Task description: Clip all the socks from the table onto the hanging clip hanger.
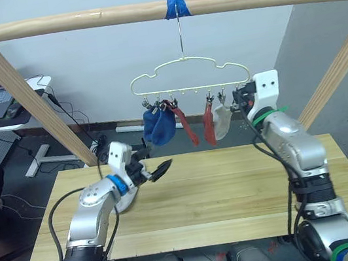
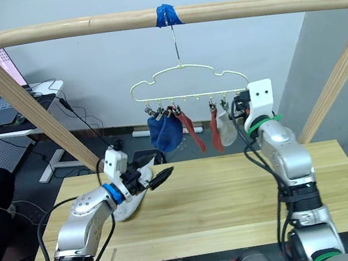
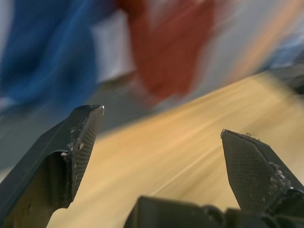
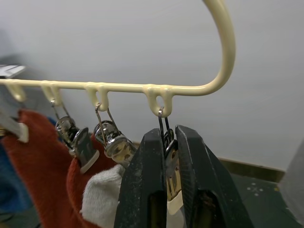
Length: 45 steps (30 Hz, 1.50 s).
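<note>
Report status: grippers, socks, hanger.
Left gripper open, empty, above pale plank table. Right gripper shut on end metal clip of cream wire hanger. Five socks hanging.

Desk (image 1: pixel 237 193) in front: long top of pale wooden planks, lengthwise seams visible, darker strip toward near edge. 1 light grey sock (image 2: pixel 128 207) lying directly on it, at left end, bunched and partly hidden beneath left arm. Plank surface beside it bare wood, across middle and out to right end. Far edge runs straight beneath hanging socks; dark floor shows beyond it. Left wrist view catches same pale planks, blurred.
</note>
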Motion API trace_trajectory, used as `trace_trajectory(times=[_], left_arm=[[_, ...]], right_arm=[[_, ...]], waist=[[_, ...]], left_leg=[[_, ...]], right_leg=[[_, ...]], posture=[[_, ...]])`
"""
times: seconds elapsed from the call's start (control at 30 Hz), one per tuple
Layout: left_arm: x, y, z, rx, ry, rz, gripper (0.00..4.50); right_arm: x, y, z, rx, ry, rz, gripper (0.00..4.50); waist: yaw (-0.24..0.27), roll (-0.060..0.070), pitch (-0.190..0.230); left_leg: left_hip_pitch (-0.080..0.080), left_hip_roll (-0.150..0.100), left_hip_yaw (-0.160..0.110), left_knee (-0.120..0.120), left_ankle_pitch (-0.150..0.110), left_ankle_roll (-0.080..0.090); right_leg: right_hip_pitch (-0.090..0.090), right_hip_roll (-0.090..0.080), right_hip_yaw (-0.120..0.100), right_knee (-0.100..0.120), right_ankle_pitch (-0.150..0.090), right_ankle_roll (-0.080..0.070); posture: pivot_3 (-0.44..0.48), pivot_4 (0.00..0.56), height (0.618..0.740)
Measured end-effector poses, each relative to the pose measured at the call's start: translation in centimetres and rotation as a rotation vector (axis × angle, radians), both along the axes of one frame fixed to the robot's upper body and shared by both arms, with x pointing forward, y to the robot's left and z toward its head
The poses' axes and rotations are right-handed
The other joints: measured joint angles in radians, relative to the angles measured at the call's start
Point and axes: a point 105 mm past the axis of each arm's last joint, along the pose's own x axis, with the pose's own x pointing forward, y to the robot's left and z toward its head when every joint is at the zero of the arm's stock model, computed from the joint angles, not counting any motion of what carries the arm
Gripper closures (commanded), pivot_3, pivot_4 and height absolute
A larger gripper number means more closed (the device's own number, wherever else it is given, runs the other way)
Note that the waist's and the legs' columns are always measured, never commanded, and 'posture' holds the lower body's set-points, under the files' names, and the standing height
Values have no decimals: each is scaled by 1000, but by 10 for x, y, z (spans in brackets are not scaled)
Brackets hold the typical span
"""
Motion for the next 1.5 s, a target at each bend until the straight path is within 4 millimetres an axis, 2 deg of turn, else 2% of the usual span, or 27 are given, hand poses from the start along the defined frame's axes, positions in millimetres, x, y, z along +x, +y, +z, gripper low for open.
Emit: trace_trajectory(times=[0.07,0.27,0.43,0.57,0.77,0.87,0.97,1.03,1.1,1.23,1.3,1.4,1.5], left_arm=[[3,14,-16,53,29,51,0],[26,29,-32,117,70,136,0],[21,42,-67,199,226,193,0],[25,42,-65,187,249,181,797],[21,34,-65,146,265,120,2294],[19,23,-63,123,263,73,3015],[20,4,-54,75,242,4,3870],[18,-24,-36,14,196,-106,4401],[15,-52,-19,-33,161,-209,4457],[2,-114,28,-201,76,-404,4457],[-1,-134,50,-272,27,-454,4457],[-4,-150,70,-313,-21,-492,4457],[-3,-147,65,-229,-29,-485,4457]], right_arm=[[-3,-2,1,4,25,36,4446],[-6,3,-1,21,90,106,4446],[-8,5,3,22,95,117,4446],[-9,8,3,34,101,118,4446],[-11,10,6,38,95,120,4446],[-11,9,7,41,91,114,4446],[-11,10,8,50,92,116,4446],[-11,10,7,54,96,113,4446],[-11,12,7,60,102,117,4446],[-11,15,10,85,102,123,4446],[-11,17,10,105,110,133,4446],[-11,18,11,123,117,137,4446],[-10,19,13,126,120,135,4446]], waist=[[0,0,0],[6,0,0],[-3,0,0],[-9,0,0],[-10,0,0],[-10,0,0],[-10,0,0],[-9,0,0],[-9,0,0],[-11,0,0],[-12,0,0],[-19,0,0],[-32,0,0]], left_leg=[[0,0,0,0,0,0],[0,0,1,0,0,0],[-1,0,1,0,0,0],[-1,0,1,0,0,0],[-1,0,1,0,0,0],[-1,0,1,0,0,0],[-1,0,1,0,0,0],[-2,0,1,0,0,0],[-2,0,1,0,0,0],[-1,0,1,1,0,0],[-1,0,1,1,0,0],[-1,0,1,1,0,0],[-1,0,0,0,0,0]], right_leg=[[0,0,0,0,0,0],[0,0,0,0,0,0],[-1,0,0,0,0,0],[-1,0,0,1,0,0],[-1,0,0,1,0,0],[-1,0,0,1,0,0],[-1,0,0,1,0,0],[-1,0,0,1,0,0],[-1,0,0,1,0,0],[-1,0,0,2,0,0],[0,0,0,2,0,0],[0,0,1,2,0,0],[0,0,1,2,0,0]], posture=[[-9,130,740],[-23,124,740],[-39,121,740],[-47,119,740],[-51,121,740],[-49,125,740],[-44,129,740],[-42,129,740],[-41,130,740],[-45,131,740],[-45,131,740],[-56,131,740],[-64,136,740]])
